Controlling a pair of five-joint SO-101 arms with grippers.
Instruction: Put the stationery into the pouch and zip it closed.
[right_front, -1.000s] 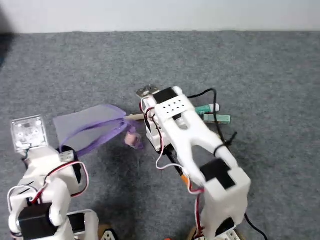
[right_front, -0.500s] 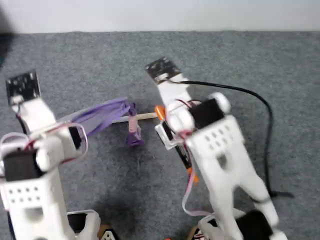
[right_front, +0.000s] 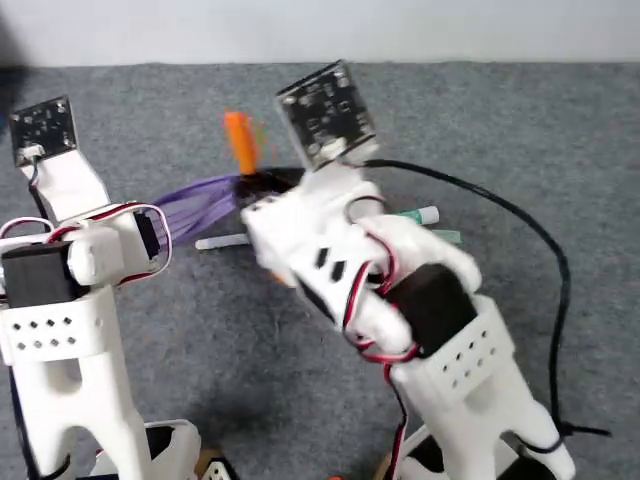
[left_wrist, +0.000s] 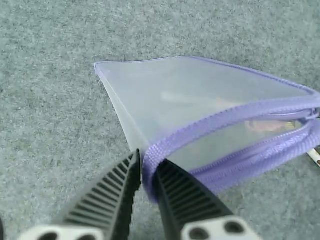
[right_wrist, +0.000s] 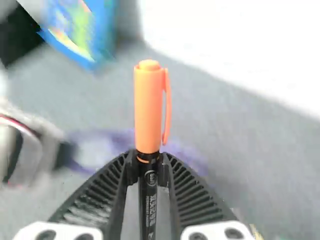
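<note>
A translucent pouch (left_wrist: 200, 105) with a purple zip lies on the grey carpet, its mouth gaping open. My left gripper (left_wrist: 144, 172) is shut on the pouch's zip edge at one corner, holding it up. In the high view the pouch (right_front: 200, 200) stretches from the left arm toward the middle. My right gripper (right_wrist: 148, 159) is shut on a black pen with an orange cap (right_wrist: 148, 110), held upright. From above, the orange cap (right_front: 238, 140) stands just behind the pouch's open end. Items behind the pouch show faintly through its wall.
A pale stick-like pencil (right_front: 220, 242) lies on the carpet beside the pouch. A green-and-white marker (right_front: 420, 214) and another green item (right_front: 447, 237) lie to the right, partly under the right arm. A black cable (right_front: 520, 225) loops at right.
The right arm swung up and back, carrying the orange-capped pen from low near the carpet to behind the pouch's mouth. The left arm rose, lifting the pouch's edge.
</note>
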